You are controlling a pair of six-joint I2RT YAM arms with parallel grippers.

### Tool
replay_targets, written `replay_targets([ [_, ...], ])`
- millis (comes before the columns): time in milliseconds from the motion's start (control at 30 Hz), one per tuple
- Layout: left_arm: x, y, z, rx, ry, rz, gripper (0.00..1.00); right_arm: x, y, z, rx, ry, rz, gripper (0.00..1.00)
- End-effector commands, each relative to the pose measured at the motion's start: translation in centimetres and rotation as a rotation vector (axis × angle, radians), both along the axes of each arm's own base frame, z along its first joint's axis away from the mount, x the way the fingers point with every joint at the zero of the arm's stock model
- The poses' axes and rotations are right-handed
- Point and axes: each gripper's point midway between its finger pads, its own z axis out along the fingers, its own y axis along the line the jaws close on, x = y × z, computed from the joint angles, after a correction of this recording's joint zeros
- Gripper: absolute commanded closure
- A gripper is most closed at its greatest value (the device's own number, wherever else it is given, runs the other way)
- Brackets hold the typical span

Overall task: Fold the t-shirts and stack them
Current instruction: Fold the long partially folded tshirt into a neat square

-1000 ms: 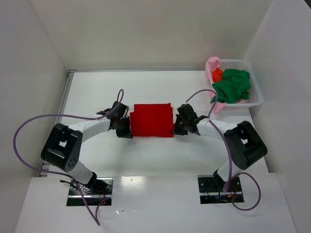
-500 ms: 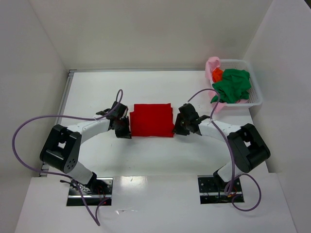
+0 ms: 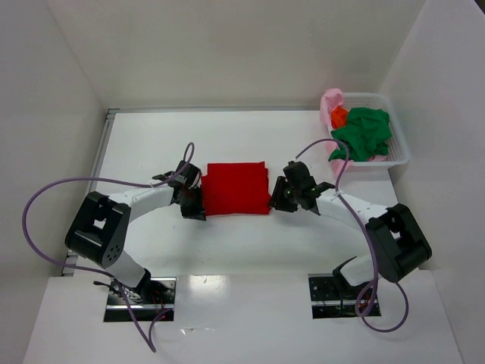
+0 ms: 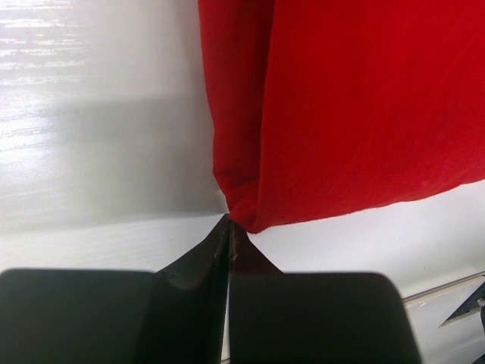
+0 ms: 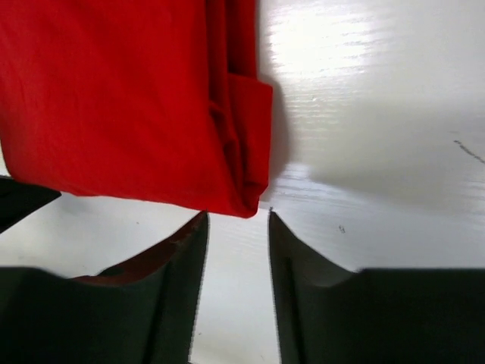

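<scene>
The folded red t-shirt (image 3: 236, 187) lies mid-frame on the tabletop (image 3: 250, 140), its longer side running left to right between the arms: the left end effector (image 3: 198, 205) sits closed against its lower-left corner, the right end effector (image 3: 277, 202) half open and empty beside its lower-right corner.

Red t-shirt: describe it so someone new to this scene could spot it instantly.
Look at the middle of the white table, between the left tool and right tool. The red t-shirt lies there folded into a flat rectangle. The green t-shirt, pink t-shirt and orange t-shirt sit crumpled in the white basket at the far right; only this one is folded.
</scene>
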Motion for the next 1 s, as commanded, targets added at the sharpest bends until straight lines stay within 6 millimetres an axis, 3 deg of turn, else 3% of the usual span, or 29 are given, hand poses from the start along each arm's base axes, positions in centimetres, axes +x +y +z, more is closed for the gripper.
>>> replay_targets([
  [0,-0.9,0.4,-0.4,0.018,0.021,-0.02,1.0,-0.7,0.3,0.5,0.044,-0.006,0.031,0.59],
  [67,-1.0,0.6,-0.5,0.03,0.027,-0.017,1.0,-1.0,0.2,0.3,0.038,0.004,0.03,0.68],
  [200,-1.0,1.8,-0.7,0.098,0.039,0.043,1.0,-0.6,-0.5,0.2,-0.005,-0.006,0.008,0.64],
  [400,0.4,4.3,2.7,0.156,-0.078,0.176,0.99,1.1,-0.7,1.9,-0.029,-0.052,-0.026,0.68],
  [500,1.5,3.5,4.7,0.098,-0.13,0.162,0.54,2.1,-0.4,3.0,-0.014,-0.066,-0.03,0.6],
  [600,1.7,2.8,6.5,0.052,-0.167,0.126,0.27,3.2,0.2,4.5,0.001,-0.106,-0.023,0.5],
  [667,2.1,2.5,8.7,0.02,-0.223,0.116,0.15,3.7,0.6,5.9,0.015,-0.117,-0.017,0.36],
  [700,2.4,2.3,9.6,0.009,-0.246,0.118,0.05,4.1,0.5,6.4,0.022,-0.13,-0.015,0.29],
  [733,2.9,2.2,11.1,-0.005,-0.293,0.11,0.02,4.2,0.5,7.1,0.027,-0.141,-0.015,0.23],
  [767,3.2,2.5,11.5,-0.008,-0.314,0.115,0.0,4.9,0.4,8.4,0.036,-0.173,-0.021,0.12],
  [833,4.5,2.6,12.9,-0.03,-0.386,0.095,0.0,5.8,-0.4,9.1,0.033,-0.184,-0.063,0.0],
  [967,6.7,2.9,15.9,-0.069,-0.485,0.091,0.0,8.4,-2.2,12.9,0.028,-0.257,-0.135,0.0],
])
